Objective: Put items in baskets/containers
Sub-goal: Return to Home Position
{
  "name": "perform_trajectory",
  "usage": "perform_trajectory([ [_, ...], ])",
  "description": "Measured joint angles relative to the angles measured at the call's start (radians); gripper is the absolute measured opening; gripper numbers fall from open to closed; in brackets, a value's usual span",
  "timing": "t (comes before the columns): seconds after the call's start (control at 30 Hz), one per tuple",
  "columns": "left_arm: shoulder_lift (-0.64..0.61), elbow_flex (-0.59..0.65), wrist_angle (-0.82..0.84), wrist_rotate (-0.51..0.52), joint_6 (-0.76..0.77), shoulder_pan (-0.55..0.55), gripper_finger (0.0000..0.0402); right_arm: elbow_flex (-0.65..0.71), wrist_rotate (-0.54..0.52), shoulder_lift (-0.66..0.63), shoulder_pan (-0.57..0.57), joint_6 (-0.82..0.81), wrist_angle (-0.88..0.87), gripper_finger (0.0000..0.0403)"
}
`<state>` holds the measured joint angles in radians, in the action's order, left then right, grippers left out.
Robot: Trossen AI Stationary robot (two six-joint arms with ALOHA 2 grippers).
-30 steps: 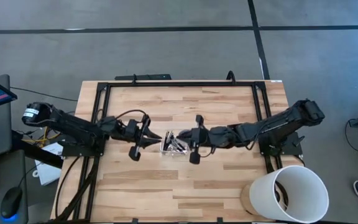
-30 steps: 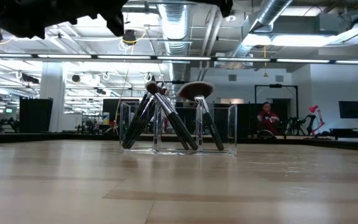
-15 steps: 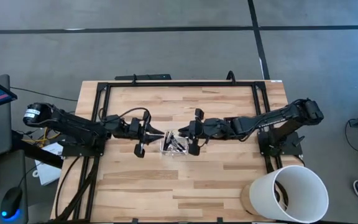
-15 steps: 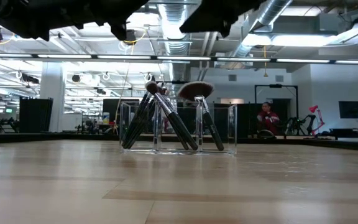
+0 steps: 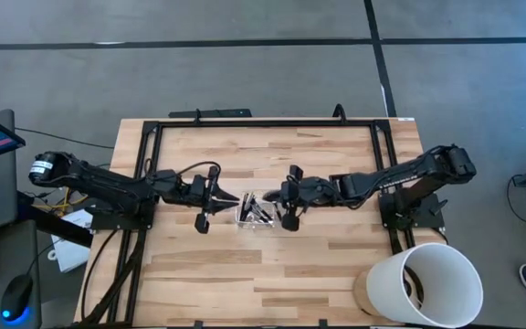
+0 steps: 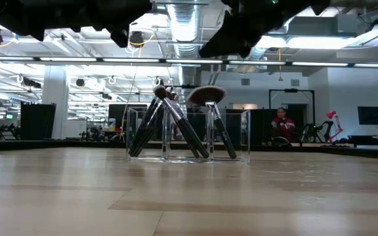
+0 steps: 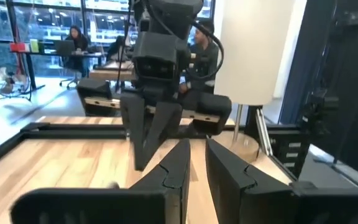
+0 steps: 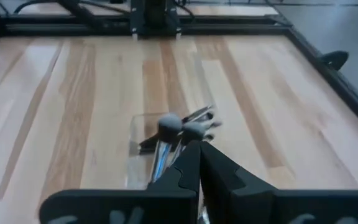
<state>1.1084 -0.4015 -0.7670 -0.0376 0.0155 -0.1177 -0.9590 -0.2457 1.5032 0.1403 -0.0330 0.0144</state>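
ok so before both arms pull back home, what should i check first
1. Left gripper empty: ok, narrow gap between the fingers, nothing in it.
2. Right gripper empty: ok, fingers closed on nothing.
3. Brushes all in the tray: ok, none seen lying on the table.
4. Tray upright: ok, it sits flat on the table in the low view.
5. Grippers clear of the brush heads: ok, the low view shows a gap above them.
6. Bucket out of the right arm's way: ok, it stands off to the side of the arm.
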Motion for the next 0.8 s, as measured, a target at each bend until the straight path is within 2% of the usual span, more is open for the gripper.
perform_trajectory([
  [0.27,-0.006,0.006,-0.024,0.009,-0.036,0.022,0.0049,0.042,0.01,-0.019,0.026,0.018,0.054,0.0001],
  [0.47,-0.054,0.006,-0.006,0.008,-0.037,0.03,0.0049,0.057,0.044,-0.108,0.021,0.047,0.039,0.0001],
  [0.6,-0.108,0.028,0.049,0.006,-0.037,0.016,0.0049,0.14,0.053,-0.181,0.008,0.068,0.065,0.0001],
  [0.7,-0.15,0.072,0.055,0.007,-0.035,0.014,0.0049,0.219,0.112,-0.25,-0.028,0.051,0.086,0.0001],
  [0.8,-0.19,0.1,0.049,0.007,-0.034,0.024,0.0049,0.294,0.128,-0.312,-0.047,0.017,0.111,0.0001],
])
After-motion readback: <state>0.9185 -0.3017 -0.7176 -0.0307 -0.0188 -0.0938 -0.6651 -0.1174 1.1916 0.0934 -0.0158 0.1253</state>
